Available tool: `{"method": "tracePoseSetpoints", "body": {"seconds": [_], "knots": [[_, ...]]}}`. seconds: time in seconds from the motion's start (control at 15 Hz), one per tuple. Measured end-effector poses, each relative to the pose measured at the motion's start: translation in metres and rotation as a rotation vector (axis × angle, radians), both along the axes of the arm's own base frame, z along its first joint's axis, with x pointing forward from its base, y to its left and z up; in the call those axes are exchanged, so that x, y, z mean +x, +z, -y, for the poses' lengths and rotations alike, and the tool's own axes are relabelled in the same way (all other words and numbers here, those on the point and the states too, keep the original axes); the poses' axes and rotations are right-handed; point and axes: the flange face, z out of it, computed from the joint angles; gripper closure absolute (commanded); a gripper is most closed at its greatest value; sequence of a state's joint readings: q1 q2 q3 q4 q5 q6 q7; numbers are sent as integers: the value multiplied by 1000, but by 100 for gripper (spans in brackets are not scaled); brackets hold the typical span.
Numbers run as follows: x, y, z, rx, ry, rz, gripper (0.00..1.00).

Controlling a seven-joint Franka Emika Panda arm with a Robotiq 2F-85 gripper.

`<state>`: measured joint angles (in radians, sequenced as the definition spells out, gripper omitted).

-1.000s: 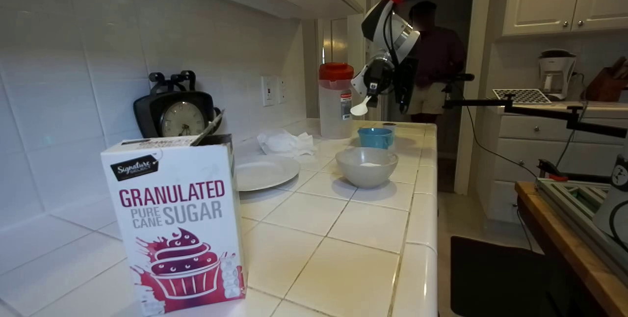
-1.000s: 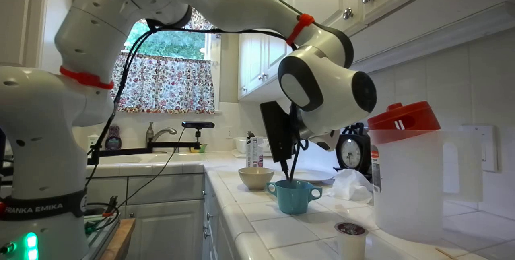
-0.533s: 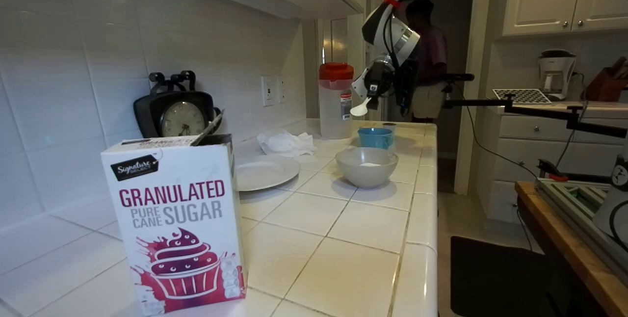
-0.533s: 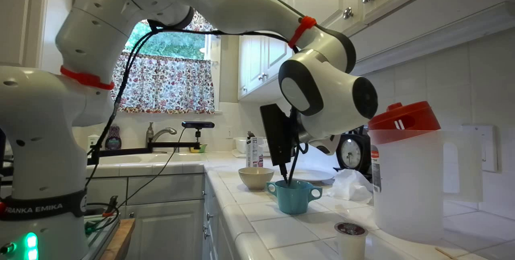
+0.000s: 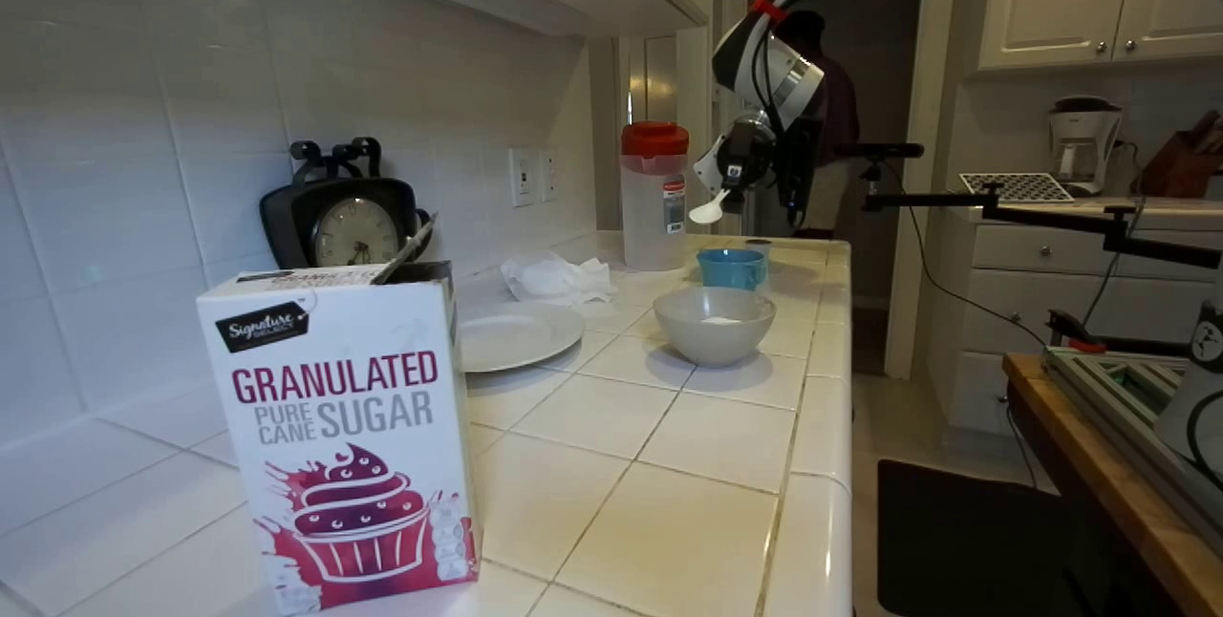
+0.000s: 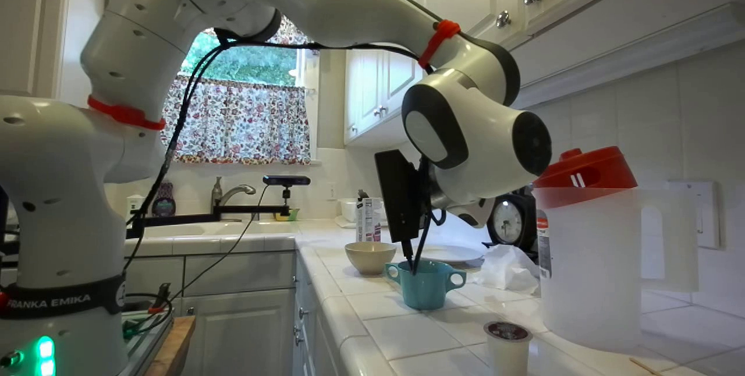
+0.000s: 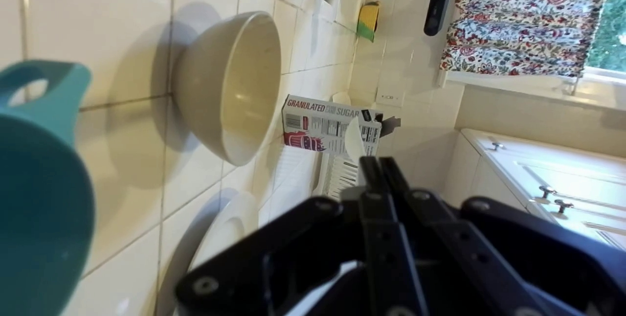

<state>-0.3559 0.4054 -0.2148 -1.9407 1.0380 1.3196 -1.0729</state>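
Spoon (image 5: 707, 209): is hanging higher than the bowl (image 5: 715, 335)
Jaws: are pinching the spoon, nearly together
Teal cup (image 6: 426, 291): is standing near the bowl
Plate (image 5: 521, 335): is lying near the bowl

The spoon (image 5: 709, 208) and tool (image 5: 733, 202) have been shifted slightly rightward in an exterior view; the person (image 5: 839, 111) is more hidden.

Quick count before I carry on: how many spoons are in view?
1: the white oval-headed spoon, held in the black two-fingered claw, above the white tiled counter. Others may be hidden inside the turquoise two-handled cup, whose bottom isn't visible.
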Motion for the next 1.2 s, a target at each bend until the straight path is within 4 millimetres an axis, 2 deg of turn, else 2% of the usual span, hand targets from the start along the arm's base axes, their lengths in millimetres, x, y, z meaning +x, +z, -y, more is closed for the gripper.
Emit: {"method": "tracePoseSetpoints", "body": {"seconds": [0.33, 0.8, 1.2], "knots": [[-14, -10, 9, 11, -29, -29, 99], [-50, -31, 34, 46, -121, -61, 99], [-82, -30, 64, 50, -213, -76, 99]]}}
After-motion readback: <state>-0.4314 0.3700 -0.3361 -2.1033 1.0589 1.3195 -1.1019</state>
